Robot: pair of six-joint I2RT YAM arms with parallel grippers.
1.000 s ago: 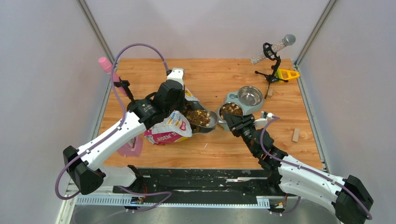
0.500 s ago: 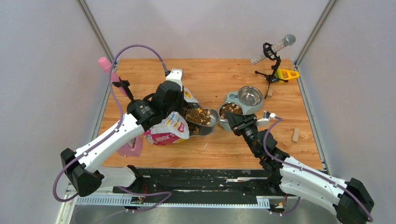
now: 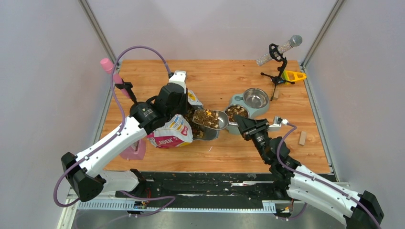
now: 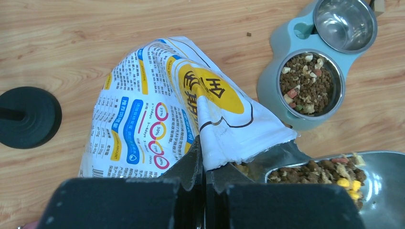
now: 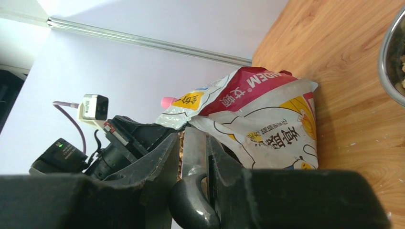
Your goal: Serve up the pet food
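Observation:
The pet food fills a grey metal scoop held level over the open mouth of the cartoon-cat bag. My right gripper is shut on the scoop's handle. My left gripper is shut on the bag's torn top edge and holds it open. More kibble lies in the near bowl of a grey-green double feeder. The far steel bowl is empty. The left wrist view shows the loaded scoop and the filled bowl.
A microphone on a small black stand and a yellow piece stand at the back right. A wooden block lies at the right edge. A pink bottle and a pink stand are on the left. Crumbs lie in front of the bag.
The loaded scoop has risen out of the bag's mouth and shifted a little right, toward the feeder. The right arm has risen a little. The left gripper still holds the bag.

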